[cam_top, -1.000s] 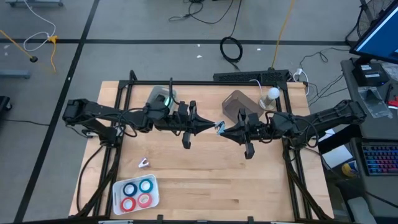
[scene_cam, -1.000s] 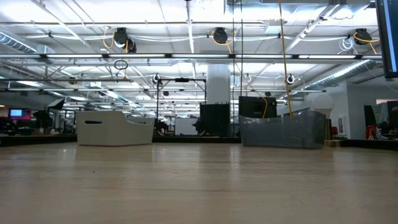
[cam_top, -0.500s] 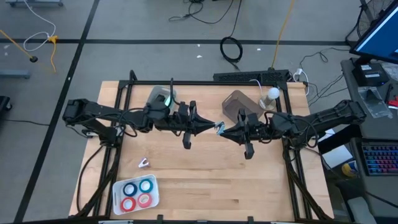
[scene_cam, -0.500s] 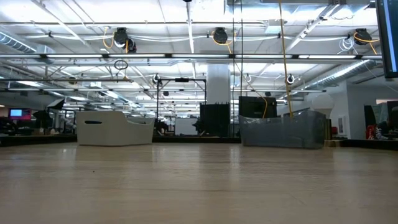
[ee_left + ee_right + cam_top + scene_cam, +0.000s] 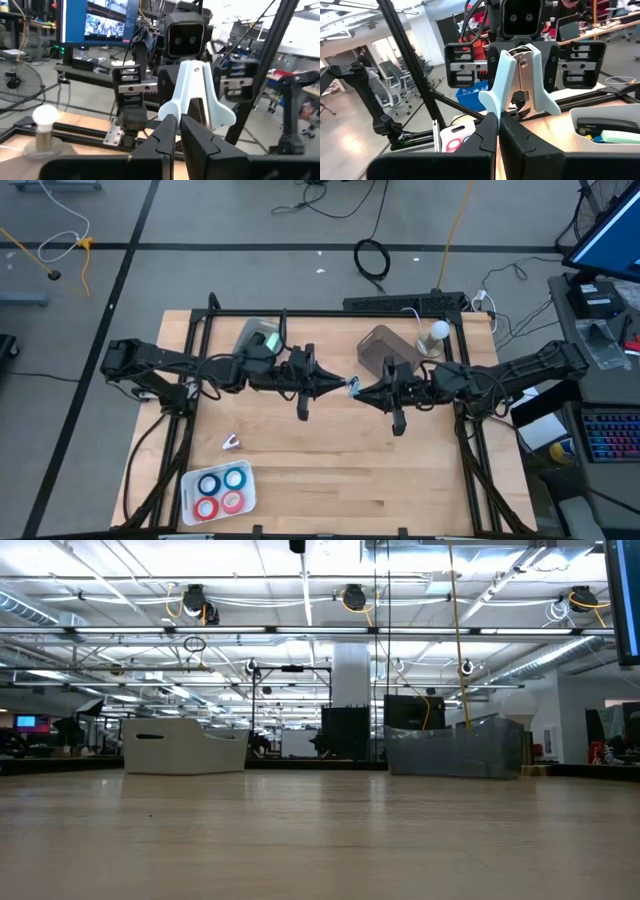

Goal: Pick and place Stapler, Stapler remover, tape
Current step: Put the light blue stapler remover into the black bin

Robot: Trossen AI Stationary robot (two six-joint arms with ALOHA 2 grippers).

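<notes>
Mid-handover of the staple remover (image 5: 352, 385): both arms meet above the middle of the bench (image 5: 330, 470), and the pale-blue, winged remover sits between the two grippers. Right gripper (image 5: 362, 387) has its fingers pressed together on one end of it; in the right wrist view the remover (image 5: 519, 80) stands right at the fingertips. Left gripper (image 5: 342, 384) is on the other end, and its wrist view shows a narrow gap between its fingers (image 5: 167, 131) with the remover (image 5: 197, 95) just ahead, so whether it grips cannot be told. Looks like a release to come, left arm taking over. Tape: two blue and two red rolls (image 5: 221, 491) lie in a white tray (image 5: 247, 502) at the front-left corner of the bench, well apart from the arms. A small white item (image 5: 231, 442) lies loose on the bench near that tray; too small to identify. Two bins at the back: a white one (image 5: 252, 335) under the left arm, a grey one (image 5: 377, 345) by the right. Stapler not clearly made out. Next move, as a judgement: right gripper spreads fully and backs straight off, then the left arm carries the remover to its bin. Risk: a snag on the wings while backing out.
</notes>
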